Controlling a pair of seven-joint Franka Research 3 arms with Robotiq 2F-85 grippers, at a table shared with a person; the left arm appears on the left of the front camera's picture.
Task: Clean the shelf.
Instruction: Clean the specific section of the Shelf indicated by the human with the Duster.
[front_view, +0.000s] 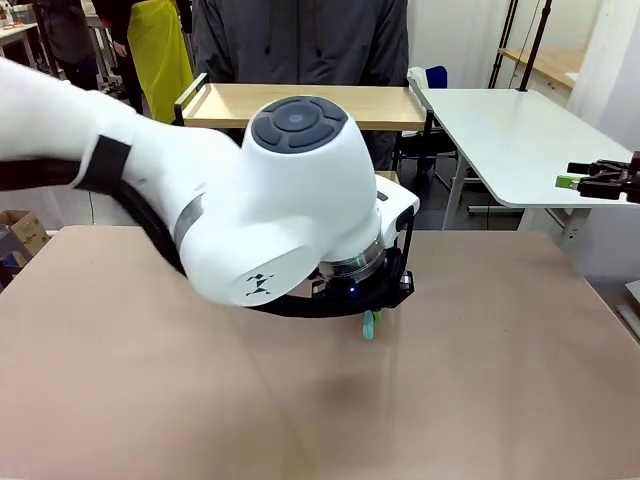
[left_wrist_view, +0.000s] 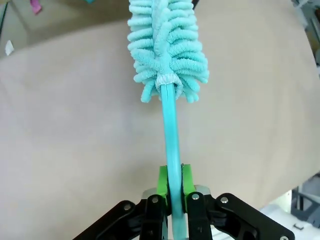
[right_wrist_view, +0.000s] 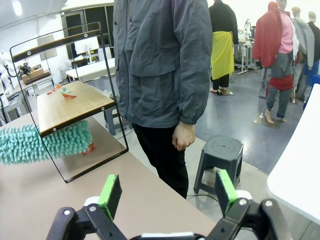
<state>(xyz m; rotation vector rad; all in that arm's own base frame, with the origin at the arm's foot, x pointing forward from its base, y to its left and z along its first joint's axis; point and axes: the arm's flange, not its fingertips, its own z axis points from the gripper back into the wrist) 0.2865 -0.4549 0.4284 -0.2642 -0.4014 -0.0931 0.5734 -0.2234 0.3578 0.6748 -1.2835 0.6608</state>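
Teal duster (left_wrist_view: 167, 45) was clamped in your left pincer (left_wrist_view: 175, 182), fluffy head pointing straight ahead at the shelf (right_wrist_view: 70, 107); right pincer (right_wrist_view: 168, 191) gaped wide, farther off.

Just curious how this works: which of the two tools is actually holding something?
The left tool: it is shut on the handle of the fluffy turquoise duster. The right tool stands wide open, with nothing between its pads.
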